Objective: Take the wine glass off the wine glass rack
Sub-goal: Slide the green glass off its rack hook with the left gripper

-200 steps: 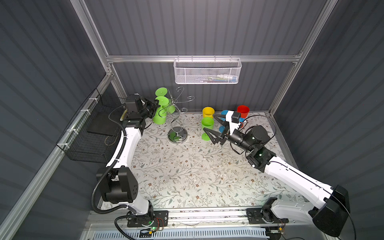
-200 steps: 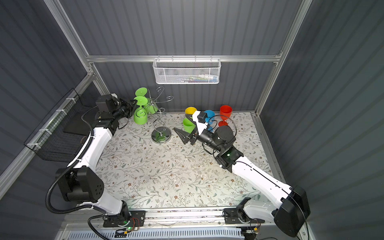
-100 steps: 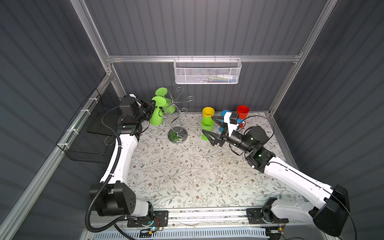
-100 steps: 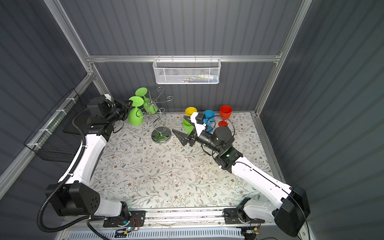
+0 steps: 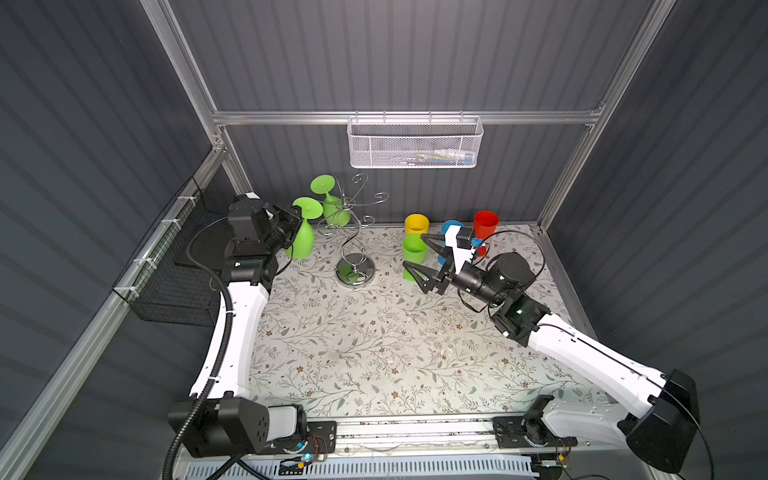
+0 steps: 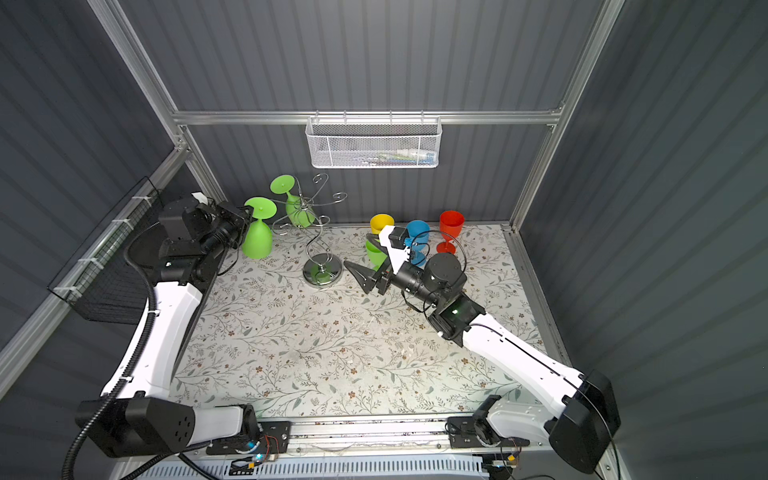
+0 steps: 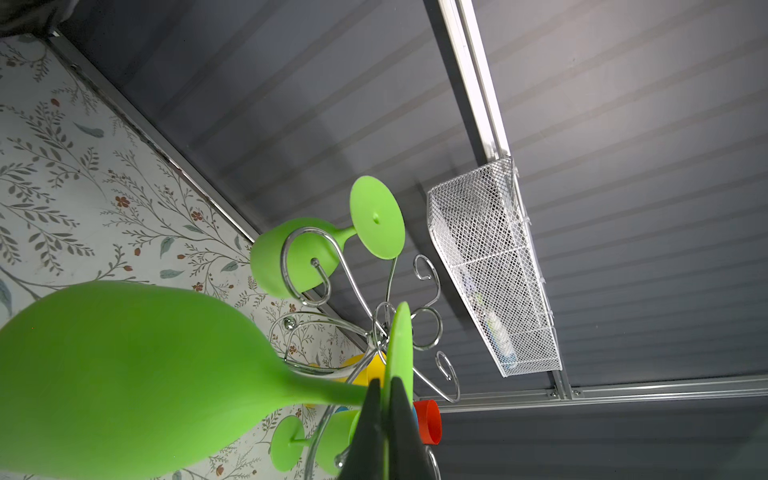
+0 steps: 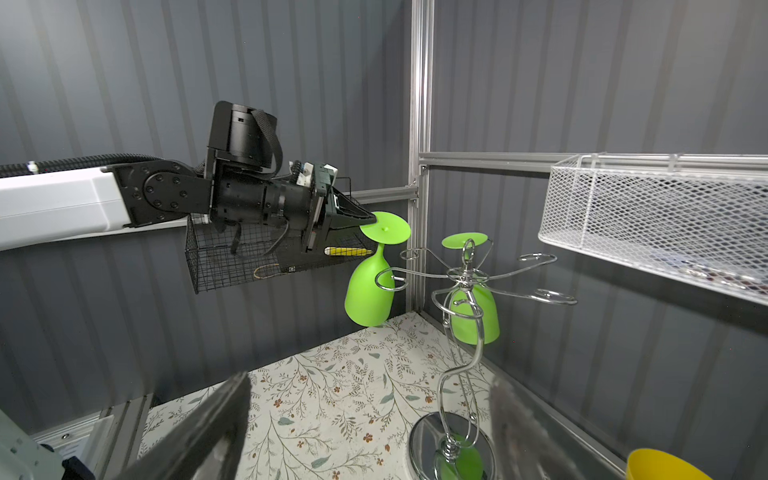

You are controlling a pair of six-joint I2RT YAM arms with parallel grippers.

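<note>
My left gripper (image 5: pixel 294 217) (image 6: pixel 246 216) (image 7: pixel 386 415) is shut on the rim of the foot of a green wine glass (image 5: pixel 301 243) (image 6: pixel 257 239) (image 7: pixel 124 374) (image 8: pixel 369 291). The glass hangs bowl down above the table, just left of the curled arms of the chrome wine glass rack (image 5: pixel 354 270) (image 6: pixel 322 272) (image 7: pixel 386 328) (image 8: pixel 465 282). A second green glass (image 5: pixel 336 210) (image 6: pixel 300 210) (image 7: pixel 291 257) (image 8: pixel 473 316) hangs on the rack's far side. Right of the rack's round base, my right gripper (image 5: pixel 413 250) (image 6: pixel 356 250) (image 8: pixel 361 432) stands open and holds nothing.
Yellow (image 5: pixel 416 224), green (image 5: pixel 414 249), blue (image 5: pixel 451 228) and red (image 5: pixel 486 224) glasses stand upright at the back right, close behind my right gripper. A white mesh basket (image 5: pixel 415 143) hangs on the back wall. A black wire basket (image 5: pixel 174 270) hangs on the left wall.
My left gripper has drawn the green wine glass leftward, away from the rack's arms. The right gripper has barely moved and stayed open.
</note>
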